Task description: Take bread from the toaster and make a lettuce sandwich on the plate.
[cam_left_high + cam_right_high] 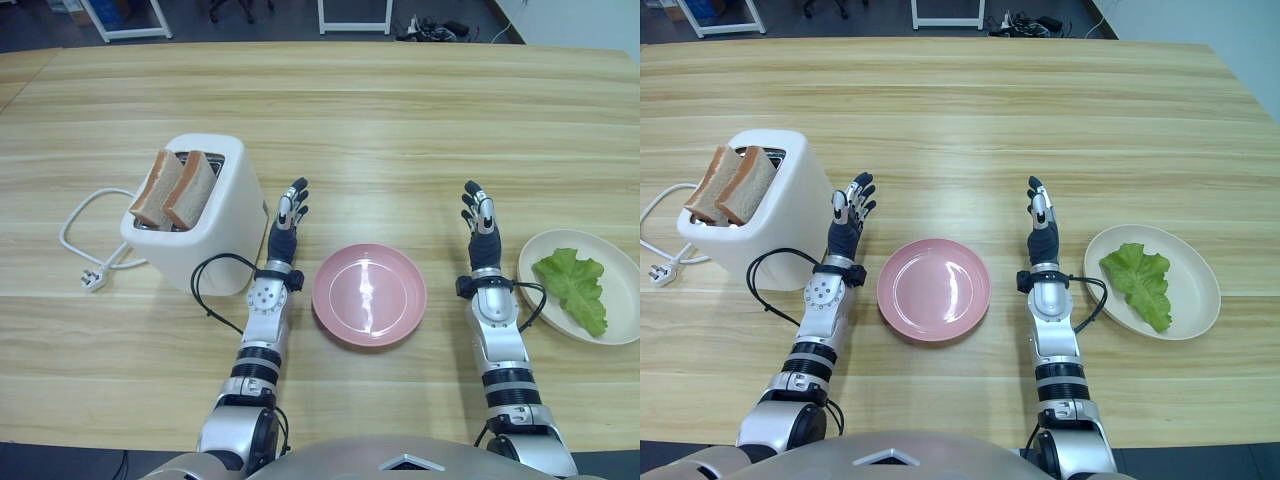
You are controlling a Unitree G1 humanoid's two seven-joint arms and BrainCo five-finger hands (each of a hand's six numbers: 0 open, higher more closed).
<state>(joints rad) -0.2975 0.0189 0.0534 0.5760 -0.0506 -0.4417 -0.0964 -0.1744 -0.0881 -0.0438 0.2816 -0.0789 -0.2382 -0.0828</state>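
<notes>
At ten o'clock from the pink plate (pixel 369 296), toaster (pixel 212 222): white, with two bread slices (pixel 175 188) standing up out of its slots, apparently untouched.
Left hand (pixel 288 216): empty, fingers straight and apart, between toaster and pink plate, at the plate's ten o'clock.
Pink plate: centre of the scene and bare, so no sandwich is begun.
Right hand (pixel 480 216): empty, fingers extended, at the pink plate's two o'clock, short of the cream plate (pixel 531 274).
Cream plate: at three o'clock, carrying the lettuce leaf (pixel 573 286).
Done: nothing yet, as I judge it.
Left: both slices out, one onto the pink plate, lettuce on it, second slice on top.
</notes>
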